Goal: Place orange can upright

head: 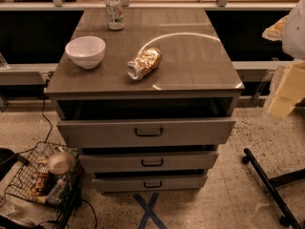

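Note:
The orange can [144, 63] lies on its side near the middle of the grey cabinet top [200, 66], its silver end facing the front left. My gripper [287, 92] is a pale cream shape at the right edge of the camera view, off to the right of the cabinet and well apart from the can. It holds nothing that I can see.
A white bowl [86, 51] stands left of the can. A pale can with red marks [114, 12] stands upright at the back. The cabinet has three drawers [148, 131]. A wire basket of trash [43, 180] sits on the floor at left, a black stand leg [269, 185] at right.

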Controlling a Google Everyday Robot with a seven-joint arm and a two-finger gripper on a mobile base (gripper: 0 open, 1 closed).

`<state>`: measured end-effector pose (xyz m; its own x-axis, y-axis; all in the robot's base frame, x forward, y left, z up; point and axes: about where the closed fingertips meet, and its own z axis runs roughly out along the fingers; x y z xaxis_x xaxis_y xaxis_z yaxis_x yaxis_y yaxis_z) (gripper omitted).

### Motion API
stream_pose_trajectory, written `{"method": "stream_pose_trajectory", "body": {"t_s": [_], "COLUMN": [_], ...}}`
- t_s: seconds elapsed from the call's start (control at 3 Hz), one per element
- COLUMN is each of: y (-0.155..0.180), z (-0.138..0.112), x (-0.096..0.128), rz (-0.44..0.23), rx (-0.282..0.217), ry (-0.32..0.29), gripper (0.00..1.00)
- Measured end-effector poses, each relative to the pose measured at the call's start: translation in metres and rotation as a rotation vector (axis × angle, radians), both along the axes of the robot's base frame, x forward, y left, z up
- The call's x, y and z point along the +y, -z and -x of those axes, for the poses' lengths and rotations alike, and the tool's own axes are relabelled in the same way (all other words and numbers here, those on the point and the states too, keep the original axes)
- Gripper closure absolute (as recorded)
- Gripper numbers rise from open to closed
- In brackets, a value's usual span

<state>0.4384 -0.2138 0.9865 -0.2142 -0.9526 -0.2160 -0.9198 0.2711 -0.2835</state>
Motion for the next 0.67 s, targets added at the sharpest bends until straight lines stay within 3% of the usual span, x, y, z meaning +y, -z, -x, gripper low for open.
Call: {"method": "stream_pose_trajectory", "body": {"t_s": [0.33,0.67], "y": [-0.0001,-0.0063], "z": [0.0,-0.0079], "x": [0.0,-0.0049], "rz": [0.0,-0.033], "rx": [0.0,-0.005], "ry": [0.0,0.054], "gripper": [0.0,0.0]}}
